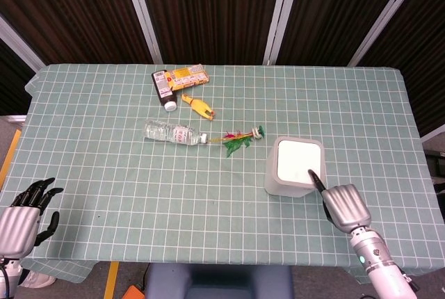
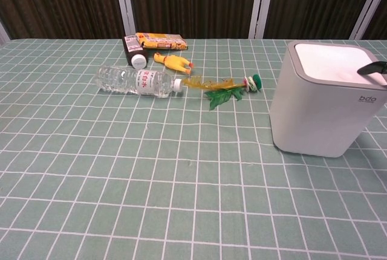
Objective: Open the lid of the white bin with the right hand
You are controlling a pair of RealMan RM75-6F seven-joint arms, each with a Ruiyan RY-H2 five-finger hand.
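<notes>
From the head view, a white bin (image 1: 294, 167) is seen standing on the right half of a table (image 1: 104, 139) covered with a green checked cloth. The right hand (image 1: 342, 205) is placed just in front of the bin's near right corner, one dark finger stretched forward onto the edge of the closed lid (image 1: 299, 160); whether the other fingers are curled or spread cannot be told. The step in hand is judged to be the press on the lid, which is not yet open. A firm downward push on the lid's edge is probably called for next, without tipping the bin. The left hand (image 1: 21, 219) is held off the table's near left corner, fingers apart and empty. A water bottle (image 1: 174, 133), a dark small bottle (image 1: 164, 89), a yellow box (image 1: 188, 75), a yellow toy (image 1: 197, 107) and a green sprig (image 1: 240, 140) lie further back. Dark slatted walls are seen behind.

From the chest view, the bin's lid (image 2: 332, 62) is seen closed, with a dark fingertip (image 2: 373, 69) lying over its right edge.
</notes>
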